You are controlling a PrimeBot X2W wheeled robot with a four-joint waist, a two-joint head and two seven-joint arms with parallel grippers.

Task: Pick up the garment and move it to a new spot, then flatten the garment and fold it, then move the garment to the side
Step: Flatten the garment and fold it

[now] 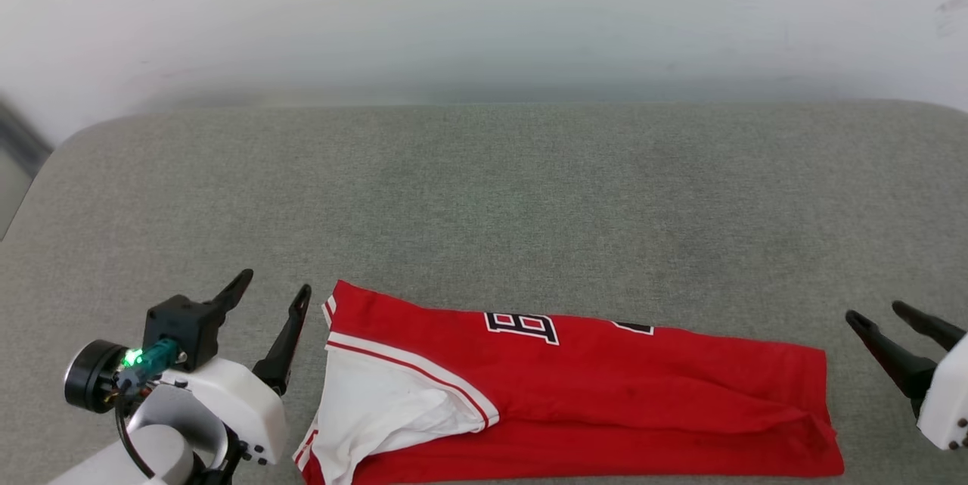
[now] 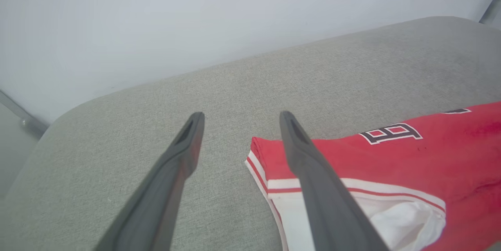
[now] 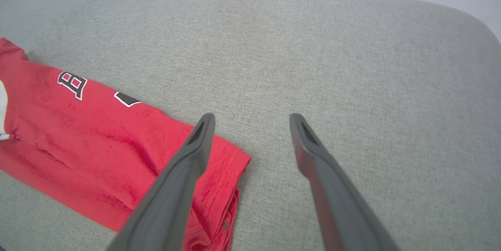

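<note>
The garment (image 1: 605, 387) is a red T-shirt folded into a long strip near the front edge of the grey cushion, its white sleeve (image 1: 378, 402) on top at the left end and part of a black-and-white mark along its far edge. My left gripper (image 1: 276, 284) stands open just left of the shirt's left end, holding nothing. My right gripper (image 1: 881, 312) is open a short way right of the shirt's hem, also empty. In the left wrist view the garment (image 2: 411, 157) lies right of the fingers; in the right wrist view the garment (image 3: 98, 141) lies to the left.
The grey upholstered surface (image 1: 491, 197) stretches wide behind the shirt, with rounded back corners. A pale wall (image 1: 484, 8) rises behind it. The surface's left edge (image 1: 23, 197) drops off beside a darker strip.
</note>
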